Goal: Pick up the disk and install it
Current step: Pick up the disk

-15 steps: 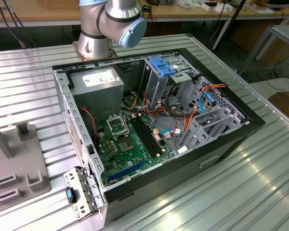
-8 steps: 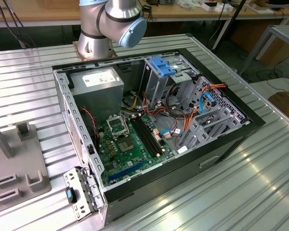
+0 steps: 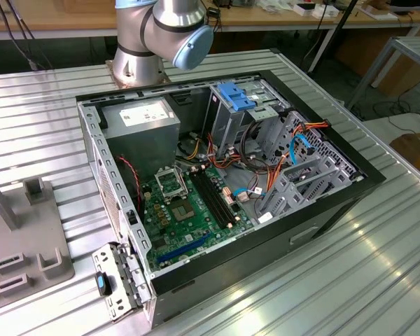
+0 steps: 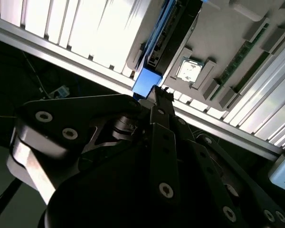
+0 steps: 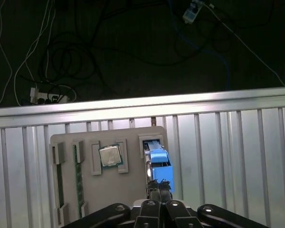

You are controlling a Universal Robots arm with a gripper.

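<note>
Exterior view: grey slotted fixture tray [image 3: 14, 245] sits at that view's left, close beside the open black computer case [image 3: 315, 231]. Second wrist view: flat grey metal hard disk in a bright blue plastic carrier frame [image 4: 173, 33] stands on edge in a tray slot, with the black gripper [image 4: 157, 90] right at its near blue end; it's shut on nothing. First wrist view: gripper [image 5: 160, 186] over the disk's [image 5: 157, 159] near end. I'd judge it dense, rigid and shock-sensitive, so grip the flat metal faces, not the thin plastic.
</note>
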